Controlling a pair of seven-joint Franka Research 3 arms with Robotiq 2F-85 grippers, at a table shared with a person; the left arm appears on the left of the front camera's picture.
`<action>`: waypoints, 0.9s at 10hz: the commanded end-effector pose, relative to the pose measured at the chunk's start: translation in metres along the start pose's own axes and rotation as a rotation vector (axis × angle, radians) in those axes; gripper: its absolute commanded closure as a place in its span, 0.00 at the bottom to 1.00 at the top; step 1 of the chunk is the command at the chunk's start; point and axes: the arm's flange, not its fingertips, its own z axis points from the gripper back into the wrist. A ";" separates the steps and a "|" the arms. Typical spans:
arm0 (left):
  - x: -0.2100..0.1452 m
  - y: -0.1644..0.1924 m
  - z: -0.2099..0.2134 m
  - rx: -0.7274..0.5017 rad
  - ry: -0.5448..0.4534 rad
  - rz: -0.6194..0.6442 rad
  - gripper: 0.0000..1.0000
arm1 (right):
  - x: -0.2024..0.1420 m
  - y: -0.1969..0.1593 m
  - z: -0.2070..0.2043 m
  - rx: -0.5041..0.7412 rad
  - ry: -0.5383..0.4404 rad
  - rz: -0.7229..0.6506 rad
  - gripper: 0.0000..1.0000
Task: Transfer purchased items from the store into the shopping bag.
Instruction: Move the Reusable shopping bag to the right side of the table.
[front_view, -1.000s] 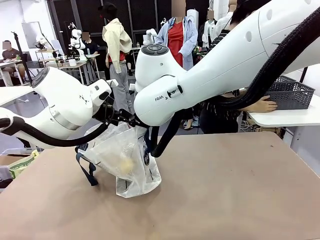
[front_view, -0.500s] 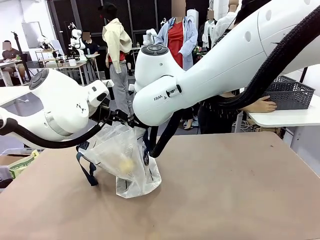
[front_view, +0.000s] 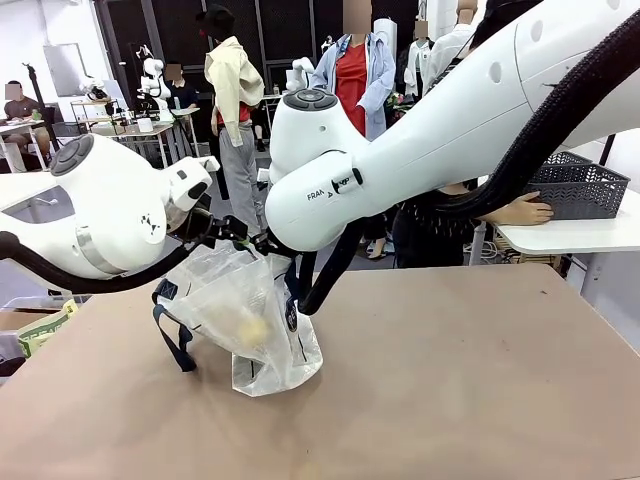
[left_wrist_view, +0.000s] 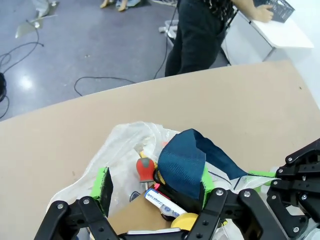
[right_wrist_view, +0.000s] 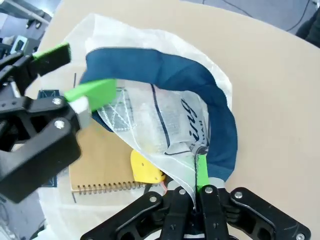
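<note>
Over the last second the left arm's wrist has swung up and back a little while the shopping bag (front_view: 250, 320) stays standing on the table (front_view: 450, 380), so the mouth looks held open for loading. The left gripper (left_wrist_view: 155, 192) stands spread above the crinkly translucent bag, one green pad against a navy strap (left_wrist_view: 185, 162); the right gripper (right_wrist_view: 195, 175) is pinched shut on the film rim. Inside lie a red item (left_wrist_view: 145, 170), a yellow piece (right_wrist_view: 145, 170) and a tan spiral notebook (right_wrist_view: 100, 170)
</note>
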 end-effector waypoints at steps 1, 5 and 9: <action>0.008 0.003 0.026 0.023 -0.060 0.057 0.17 | -0.001 -0.010 -0.006 -0.006 0.036 0.015 1.00; 0.003 0.039 0.062 0.014 -0.099 0.192 0.17 | 0.000 -0.011 -0.007 -0.010 0.040 0.016 1.00; -0.006 0.084 0.062 -0.052 0.007 0.290 0.17 | -0.003 -0.009 -0.005 -0.024 0.046 0.017 1.00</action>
